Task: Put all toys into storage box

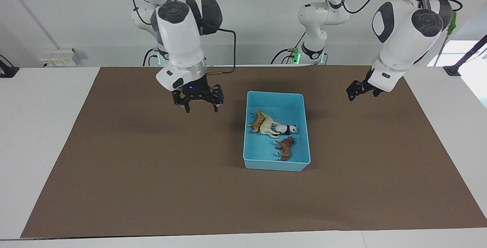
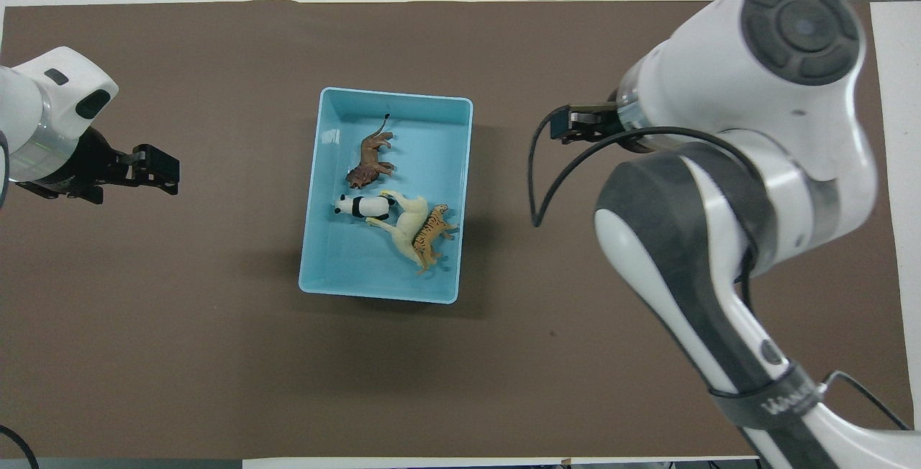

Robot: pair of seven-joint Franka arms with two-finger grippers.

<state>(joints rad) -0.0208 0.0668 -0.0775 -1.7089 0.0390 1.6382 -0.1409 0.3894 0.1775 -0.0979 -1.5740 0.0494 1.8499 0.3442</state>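
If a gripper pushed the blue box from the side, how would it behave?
The storage box would probably slide, not tip: its walls are low and its base broad on the brown mat. It likely feels light, holding only four small figurines. The cream horse and brown animal lie loose, so they may shift.

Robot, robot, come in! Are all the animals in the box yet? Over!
Right gripper open, empty, over the mat. Left gripper raised over the mat, empty. All four plastic animal figurines inside the light blue plastic storage box. Nothing in the way.
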